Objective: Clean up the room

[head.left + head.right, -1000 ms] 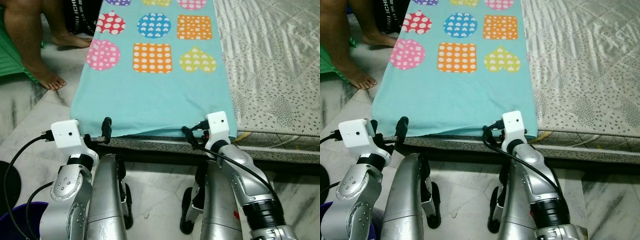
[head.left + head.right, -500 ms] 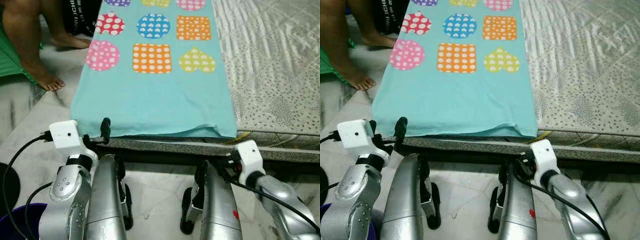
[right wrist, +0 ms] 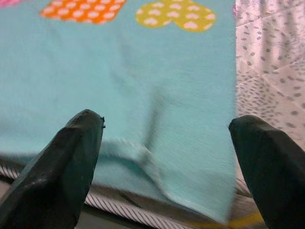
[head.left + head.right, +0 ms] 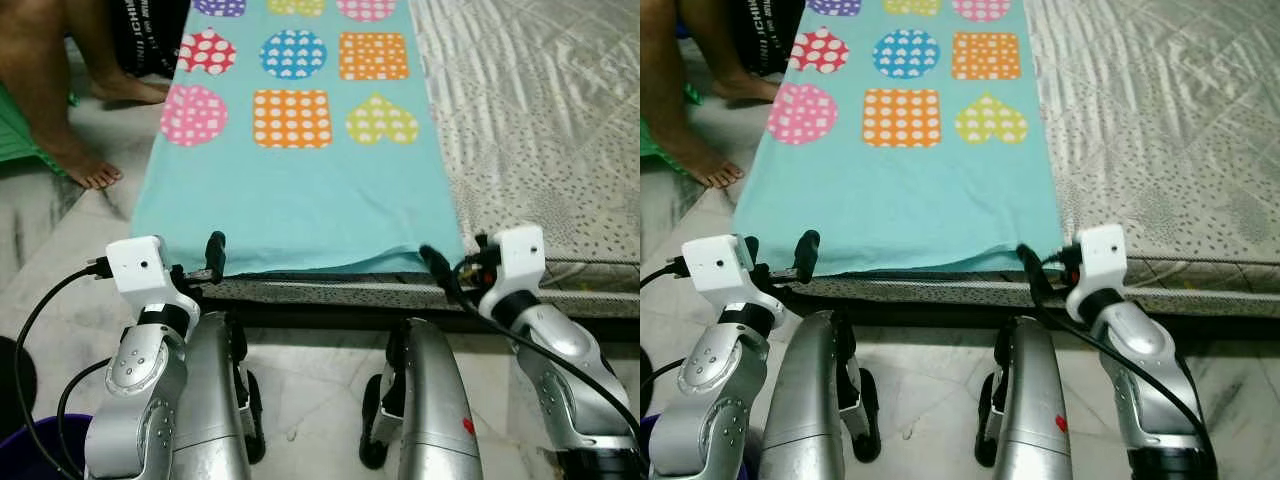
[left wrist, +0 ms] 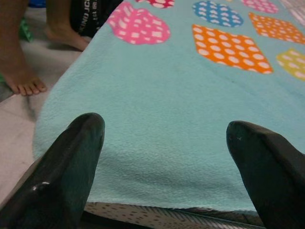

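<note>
A low bed with a pale quilted mattress [image 4: 540,120], speckled with small dark marks, reaches from the near middle to the far right. Around it lies a glossy grey-veined white marble floor [image 4: 60,260], lit evenly. At the far left a person's bare feet [image 4: 85,170] stand on the floor beside something green [image 4: 20,125].

blanket [image 4: 300,190] on mattress [image 4: 540,130] left part | person's feet [image 4: 85,170] on floor [image 4: 40,260], left
</note>
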### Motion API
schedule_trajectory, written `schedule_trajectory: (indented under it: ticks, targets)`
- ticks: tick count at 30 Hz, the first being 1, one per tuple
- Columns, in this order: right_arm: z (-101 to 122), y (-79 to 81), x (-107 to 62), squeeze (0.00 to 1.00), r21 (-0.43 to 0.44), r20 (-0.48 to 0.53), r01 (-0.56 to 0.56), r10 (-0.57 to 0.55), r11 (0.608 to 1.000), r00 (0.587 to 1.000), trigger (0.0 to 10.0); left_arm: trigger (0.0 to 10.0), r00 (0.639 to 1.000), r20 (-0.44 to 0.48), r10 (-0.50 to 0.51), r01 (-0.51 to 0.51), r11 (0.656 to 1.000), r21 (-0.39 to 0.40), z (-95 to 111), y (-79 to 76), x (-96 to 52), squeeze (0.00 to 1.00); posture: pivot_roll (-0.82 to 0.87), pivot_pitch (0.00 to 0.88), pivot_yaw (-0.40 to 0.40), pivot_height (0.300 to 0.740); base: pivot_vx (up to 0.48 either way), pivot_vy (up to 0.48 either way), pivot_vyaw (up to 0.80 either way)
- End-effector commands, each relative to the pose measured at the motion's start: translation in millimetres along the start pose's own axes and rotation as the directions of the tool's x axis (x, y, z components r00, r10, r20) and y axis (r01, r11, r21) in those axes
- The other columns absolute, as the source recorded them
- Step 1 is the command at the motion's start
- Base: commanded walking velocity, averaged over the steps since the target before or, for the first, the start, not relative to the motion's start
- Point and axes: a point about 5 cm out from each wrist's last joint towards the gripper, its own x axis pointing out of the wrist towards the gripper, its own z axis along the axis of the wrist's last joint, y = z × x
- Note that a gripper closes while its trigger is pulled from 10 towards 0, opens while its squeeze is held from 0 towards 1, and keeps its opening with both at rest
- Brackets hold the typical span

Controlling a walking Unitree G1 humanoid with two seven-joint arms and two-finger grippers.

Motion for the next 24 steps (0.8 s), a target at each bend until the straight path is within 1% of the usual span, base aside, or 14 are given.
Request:
schedule_trajectory:
  ticks: [1,2,4,6,7,9,15,17,22,24]
  targets:
    - [-4,13.3,1.6,0.89,0.036,-0.023,-0.03,0.031,0.999,0.999,10.0,10.0,1.0,-0.003,0.004,-0.004,1.0,0.007,-2,2.2,-1.8,0.0,0.1,0.272,-0.016,0.53,0.0,0.0,0.0]
    - [-9,19.2,5.0,0.88,0.047,-0.048,-0.032,0.034,0.998,0.998,10.0,10.0,1.0,-0.002,0.004,-0.004,1.0,0.006,-2,1.8,-2.4,0.0,0.1,0.274,-0.015,0.53,0.0,0.0,0.0]
    - [-11,22.1,6.6,0.88,0.055,-0.061,-0.035,0.039,0.998,0.997,10.0,10.0,1.0,-0.001,0.004,-0.004,1.0,0.006,-2,1.6,-2.7,0.0,0.1,0.281,-0.016,0.53,0.0,0.0,0.0]
    - [-23,32.5,11.5,0.88,0.049,-0.132,-0.055,0.061,0.997,0.989,10.0,10.0,1.0,-0.003,0.003,-0.003,1.0,0.003,-3,0.5,-4.4,0.0,0.1,0.287,-0.016,0.53,0.0,0.0,0.0]
    - [-26,37.5,12.8,0.88,0.059,-0.151,-0.074,0.082,0.996,0.985,10.0,10.0,1.0,-0.005,0.003,-0.003,1.0,0.002,-3,0.2,-5.0,0.0,0.1,0.289,-0.016,0.53,0.0,0.0,0.0]
    - [-28,46.6,15.2,0.87,0.068,-0.162,-0.102,0.112,0.992,0.98,10.0,10.0,1.0,-0.006,0.002,-0.002,1.0,0.0,-3,-0.1,-6.5,0.0,0.11,0.295,-0.018,0.53,0.0,0.0,0.0]
    - [-20,56.5,24.3,0.87,0.088,-0.127,-0.127,0.138,0.988,0.982,10.0,10.0,1.0,-0.008,0.005,-0.005,1.0,0.0,-4,0.9,-6.9,0.0,0.1,0.303,-0.02,0.53,0.0,0.0,0.0]
    - [-17,59.2,27.5,0.87,0.098,-0.108,-0.136,0.147,0.986,0.983,10.0,10.0,1.0,-0.009,0.006,-0.006,1.0,0.0,-4,0.6,-6.9,0.0,0.11,0.304,-0.019,0.53,0.0,0.0,0.0]
    - [-2,69.3,35.0,0.88,0.124,-0.018,-0.163,0.167,0.979,0.986,10.0,10.0,1.0,-0.011,0.001,-0.001,1.0,-0.003,-4,-1.7,-7.4,0.0,0.11,0.307,-0.022,0.53,0.0,0.0,0.0]
    - [-1,71.3,36.0,0.88,0.121,-0.015,-0.166,0.169,0.979,0.985,10.0,10.0,1.0,-0.012,0.003,-0.003,1.0,-0.003,-4,-1.1,-7.9,0.0,0.11,0.308,-0.023,0.53,0.0,0.0,0.0]
